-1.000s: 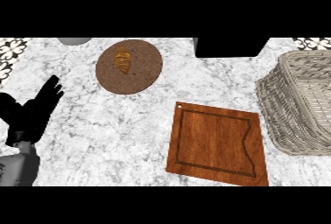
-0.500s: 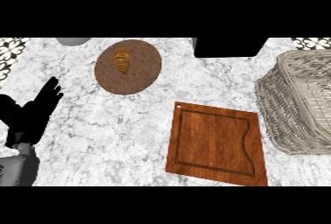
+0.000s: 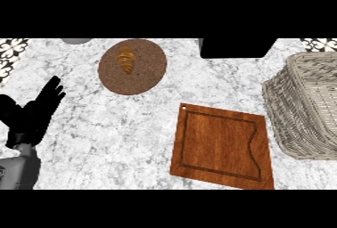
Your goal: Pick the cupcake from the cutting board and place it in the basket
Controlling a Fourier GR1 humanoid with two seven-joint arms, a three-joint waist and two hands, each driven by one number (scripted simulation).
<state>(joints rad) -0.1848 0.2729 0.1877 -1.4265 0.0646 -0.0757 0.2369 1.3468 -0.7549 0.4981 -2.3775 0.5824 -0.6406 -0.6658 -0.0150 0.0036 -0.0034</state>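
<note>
A brown wooden cutting board lies on the marble counter at centre right, and nothing stands on it. No cupcake shows anywhere in the head view. A pale wicker basket stands at the right edge, its inside mostly out of view. My left hand rests at the left edge, fingers straight and pointing up, holding nothing. My right hand does not appear.
A round brown plate with a croissant on it sits at the back left. A black block stands at the back, and a grey object peeks in at the top left.
My left hand has stayed in about the same spot. Nothing has moved.
</note>
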